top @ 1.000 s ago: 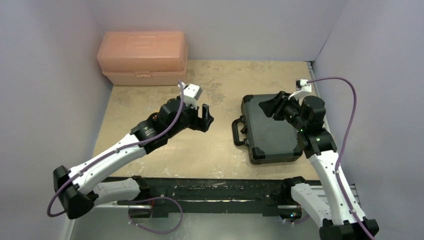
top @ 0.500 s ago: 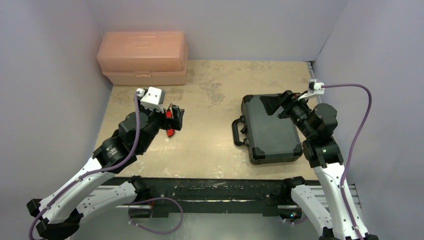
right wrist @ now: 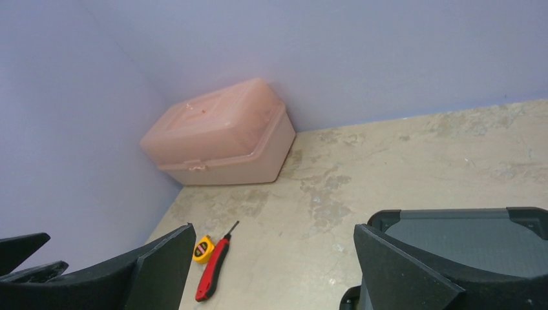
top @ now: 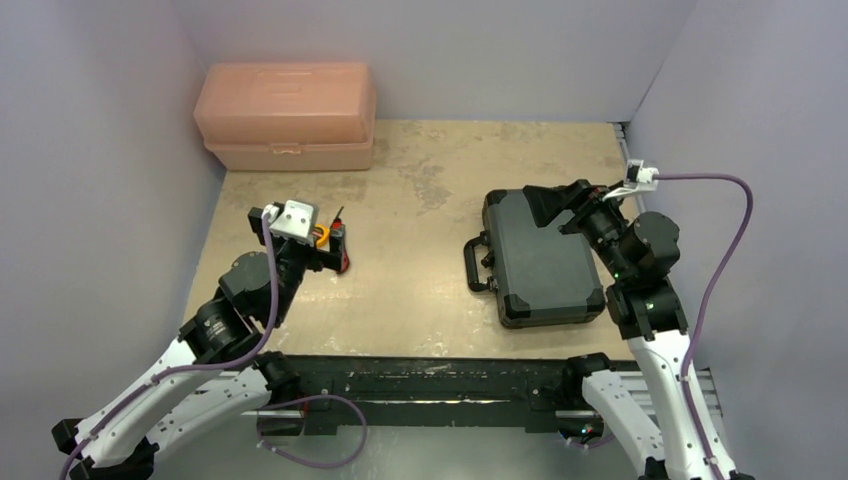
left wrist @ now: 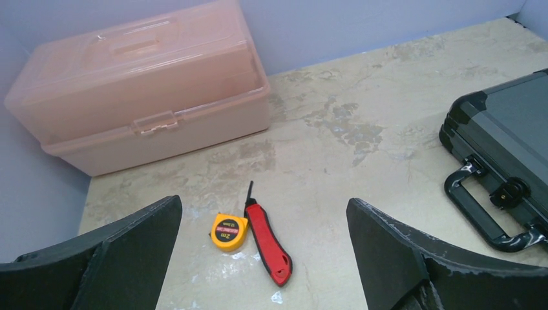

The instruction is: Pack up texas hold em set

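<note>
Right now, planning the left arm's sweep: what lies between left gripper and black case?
Only bare tabletop up to the black case, per the top view; the red knife and yellow tape measure lie by the left gripper.

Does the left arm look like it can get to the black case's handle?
Probably yes. The left gripper is open, the handle of the black case faces its side, and only bare table lies between them.
</note>
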Robot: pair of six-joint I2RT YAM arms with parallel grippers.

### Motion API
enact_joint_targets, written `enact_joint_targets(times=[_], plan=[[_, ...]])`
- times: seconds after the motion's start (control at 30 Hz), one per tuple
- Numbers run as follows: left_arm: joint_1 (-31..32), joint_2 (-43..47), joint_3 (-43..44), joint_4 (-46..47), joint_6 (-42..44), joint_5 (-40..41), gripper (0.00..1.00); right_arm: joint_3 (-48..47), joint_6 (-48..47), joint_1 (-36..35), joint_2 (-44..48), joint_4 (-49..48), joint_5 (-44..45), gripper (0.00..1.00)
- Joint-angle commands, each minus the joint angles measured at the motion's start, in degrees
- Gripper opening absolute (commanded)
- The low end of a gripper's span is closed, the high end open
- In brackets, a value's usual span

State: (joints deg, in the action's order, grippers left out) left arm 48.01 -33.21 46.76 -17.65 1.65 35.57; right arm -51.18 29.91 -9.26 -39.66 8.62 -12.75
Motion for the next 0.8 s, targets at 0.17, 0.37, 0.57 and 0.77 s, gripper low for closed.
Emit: enact_joint_targets(times=[0.17, 0.37, 0.57, 0.77], plan=[[-0.37, 2.06, -0.09, 3.08, 5.20, 1.59, 1.00, 3.08, -2.51, 0.03, 4.14, -5.90, 3.08, 0.99], [-0.37, 2.70, 0.10, 2.31, 5.35, 0.88, 1.00, 3.49, -2.40, 0.07, 4.88, -6.57, 4.07, 0.99], [-0.35, 3.26, 0.26, 1.50, 5.13, 0.16, 1.00, 2.47, -2.49, 0.05, 3.99, -5.55, 3.71, 0.99], [-0.37, 3.46, 0.17, 1.18, 5.21, 0.11, 1.00, 1.09, -3.70, 0.03, 3.62, -4.05, 4.89, 0.99]])
